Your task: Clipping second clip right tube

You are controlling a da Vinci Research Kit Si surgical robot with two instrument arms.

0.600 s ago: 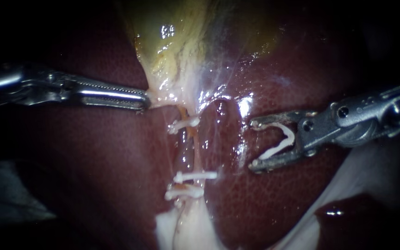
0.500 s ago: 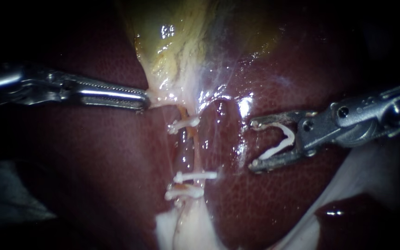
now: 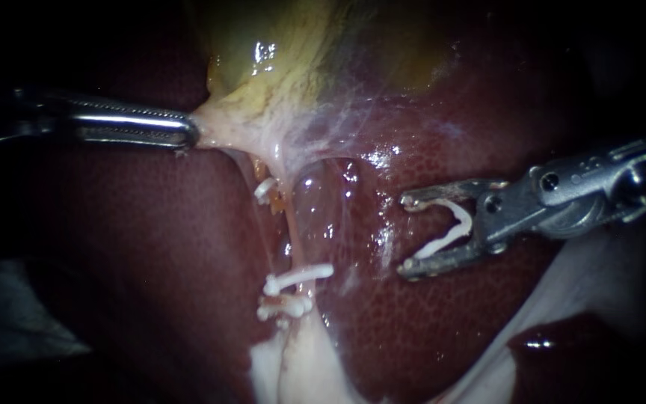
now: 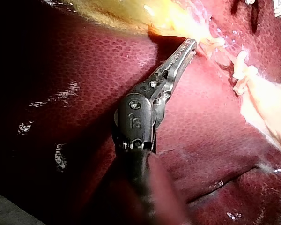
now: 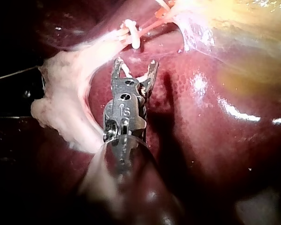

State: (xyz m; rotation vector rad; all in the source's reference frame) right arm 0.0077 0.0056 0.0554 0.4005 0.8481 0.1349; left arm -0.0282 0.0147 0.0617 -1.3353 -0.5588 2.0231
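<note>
With left instrument (image 3: 188,133) claw clamped on gallbladder (image 3: 293,75) and right instrument (image 3: 407,235) claw wide, holding open clip (image 3: 450,228) apart from tube (image 3: 291,232), a crooked approach could catch film (image 3: 353,127) beside tube.

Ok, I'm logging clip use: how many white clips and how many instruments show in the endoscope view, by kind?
White plastic clips closed on the pale tubes: 3
Open white plastic clip held by the right instrument: 1
Slender metal instruments: 2, the left instrument gripping the yellowish gallbladder
Total: 6
</note>
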